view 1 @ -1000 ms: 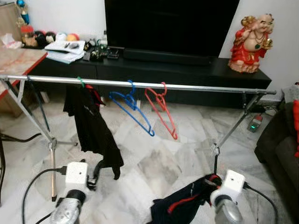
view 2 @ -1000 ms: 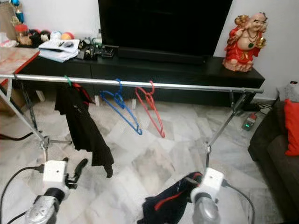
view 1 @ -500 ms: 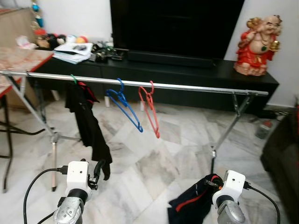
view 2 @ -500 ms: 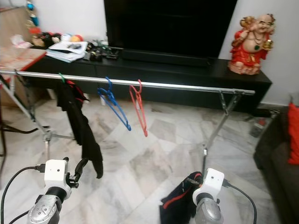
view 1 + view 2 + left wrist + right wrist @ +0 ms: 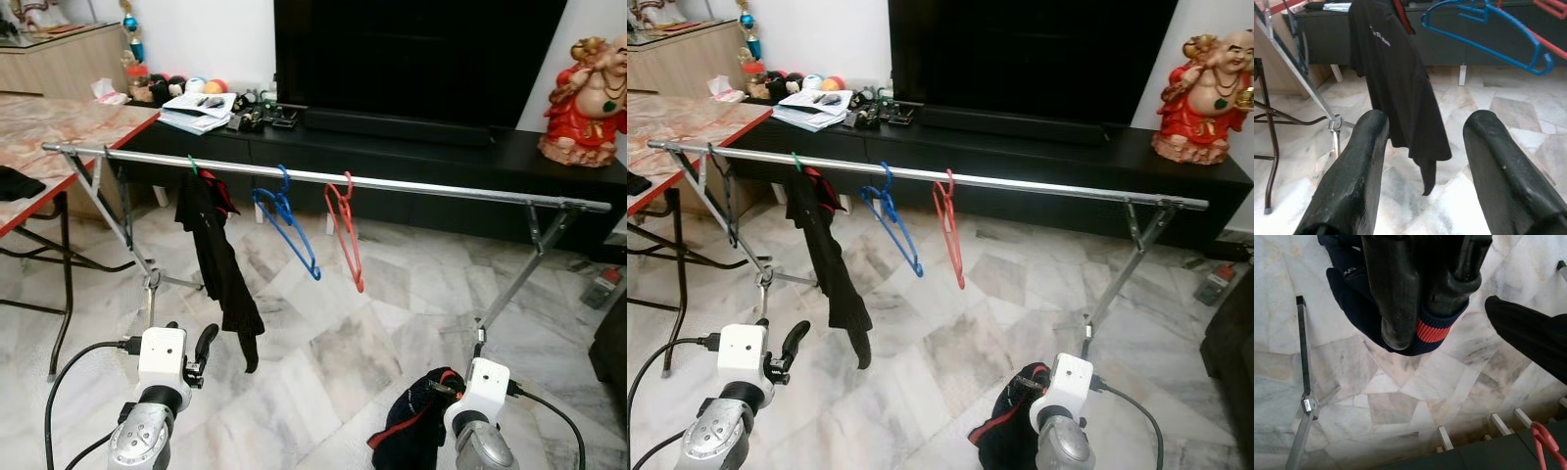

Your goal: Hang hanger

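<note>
Left eye view: a dark garment with red trim (image 5: 413, 431) is seen clenched in the right hand (image 5: 441, 390), low above the marble floor (image 5: 333, 343); in the right wrist view the two fingers (image 5: 1396, 293) are pressed together on its red and navy cuff (image 5: 1432, 328). Whether a hanger sits inside that garment cannot be told. Ahead of and above both hands, a metal rail (image 5: 441, 186) is stretched across the room. On it, a red hanger (image 5: 345, 227) and a blue hanger (image 5: 287, 220) are hung just beside each other, and a black shirt (image 5: 220, 259) is draped farther toward the left hand's side. The left hand (image 5: 201, 354) is held released, its fingers (image 5: 1352, 171) spread apart and pointed at the black shirt. Beyond the rail, a black television counter (image 5: 411, 152) and a red figurine (image 5: 588, 103) are seen.
</note>
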{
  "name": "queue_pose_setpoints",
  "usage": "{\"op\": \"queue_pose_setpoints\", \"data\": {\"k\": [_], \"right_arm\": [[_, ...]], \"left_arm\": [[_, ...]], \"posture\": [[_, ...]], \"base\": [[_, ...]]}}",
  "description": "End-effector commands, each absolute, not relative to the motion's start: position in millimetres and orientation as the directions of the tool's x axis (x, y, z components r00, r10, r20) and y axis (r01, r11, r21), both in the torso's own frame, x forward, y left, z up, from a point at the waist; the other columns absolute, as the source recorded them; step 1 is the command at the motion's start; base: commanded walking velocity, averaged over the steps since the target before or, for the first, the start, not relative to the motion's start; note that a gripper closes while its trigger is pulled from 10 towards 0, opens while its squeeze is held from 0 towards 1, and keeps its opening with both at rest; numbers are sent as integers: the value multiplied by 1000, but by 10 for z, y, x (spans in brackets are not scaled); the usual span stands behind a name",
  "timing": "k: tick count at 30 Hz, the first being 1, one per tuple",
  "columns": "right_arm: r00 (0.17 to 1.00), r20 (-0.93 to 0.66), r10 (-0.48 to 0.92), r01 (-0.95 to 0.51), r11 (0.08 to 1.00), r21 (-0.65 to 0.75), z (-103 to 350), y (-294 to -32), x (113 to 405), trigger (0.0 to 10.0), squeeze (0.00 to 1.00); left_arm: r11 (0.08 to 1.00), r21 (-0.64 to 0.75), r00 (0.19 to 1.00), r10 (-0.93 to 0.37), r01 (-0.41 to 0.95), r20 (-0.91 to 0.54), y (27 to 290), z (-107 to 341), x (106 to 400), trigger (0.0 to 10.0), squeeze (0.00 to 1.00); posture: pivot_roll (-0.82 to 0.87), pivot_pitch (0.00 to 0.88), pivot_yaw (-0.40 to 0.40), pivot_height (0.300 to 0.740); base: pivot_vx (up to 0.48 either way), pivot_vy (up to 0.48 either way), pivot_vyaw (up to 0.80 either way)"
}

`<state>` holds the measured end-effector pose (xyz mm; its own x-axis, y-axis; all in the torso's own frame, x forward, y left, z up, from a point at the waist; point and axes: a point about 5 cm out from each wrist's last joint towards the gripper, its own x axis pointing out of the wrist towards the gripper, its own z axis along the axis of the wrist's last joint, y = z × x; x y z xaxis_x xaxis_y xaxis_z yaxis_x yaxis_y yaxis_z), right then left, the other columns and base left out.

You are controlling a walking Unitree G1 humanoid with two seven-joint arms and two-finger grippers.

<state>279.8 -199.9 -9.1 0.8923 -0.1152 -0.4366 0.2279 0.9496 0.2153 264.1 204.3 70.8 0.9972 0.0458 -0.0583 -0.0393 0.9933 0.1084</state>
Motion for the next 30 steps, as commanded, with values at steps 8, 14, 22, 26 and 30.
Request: {"op": "queue_pose_setpoints", "data": {"k": [8, 14, 22, 26, 30], "right_arm": [[904, -416, -98, 193, 962, 192, -52, -1951, 2843, 10000, 0], [903, -417, -104, 206, 957, 205, -54, -1954, 2841, 10000, 0], [907, -411, -93, 187, 963, 193, -25, -1954, 2875, 10000, 0], [907, -411, -94, 188, 963, 195, -13, -1957, 2891, 10000, 0], [906, -411, -98, 192, 962, 194, -6, -1978, 2896, 10000, 0]], "left_arm": [[992, 120, 999, 34, -29, -39, 2030, 814, 2715, 10000, 0], [993, 114, 998, 33, -27, -53, 2017, 774, 2692, 10000, 0], [994, 104, 998, 37, -32, -49, 1986, 770, 2701, 10000, 0], [994, 104, 998, 40, -36, -44, 1986, 776, 2700, 10000, 0], [994, 103, 998, 35, -30, -43, 1973, 776, 2697, 10000, 0]], "posture": [[132, 0, -13, 740], [122, 0, -27, 740], [124, 0, -46, 740], [127, 0, -52, 740], [127, 0, -55, 740]], "base": [[322, 0, 0], [471, 0, 491], [480, 0, 0], [480, 0, 0], [480, 0, 0]]}}
